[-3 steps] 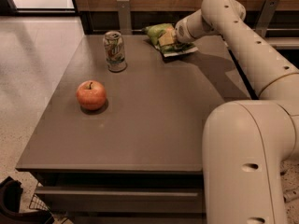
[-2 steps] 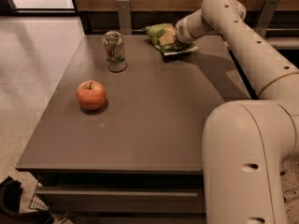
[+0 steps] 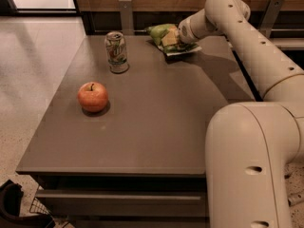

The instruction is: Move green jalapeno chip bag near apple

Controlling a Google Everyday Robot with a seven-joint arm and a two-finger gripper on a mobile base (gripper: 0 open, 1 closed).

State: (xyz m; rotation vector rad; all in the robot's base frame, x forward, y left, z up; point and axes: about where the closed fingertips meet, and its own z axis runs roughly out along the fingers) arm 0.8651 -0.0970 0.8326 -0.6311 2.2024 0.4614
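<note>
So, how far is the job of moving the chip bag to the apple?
Reaching looks done: the end effector is on the chip bag at the far edge of the table. In hand: the grasp, not lifted yet. Left: carry the bag past the can and set it by the apple.

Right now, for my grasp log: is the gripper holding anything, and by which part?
Cannot be told: the gripper is at the right half of the green jalapeno chip bag.

We see dim, warm light, glare on the floor, and soft shadow beneath the gripper at the bench's far edge.
</note>
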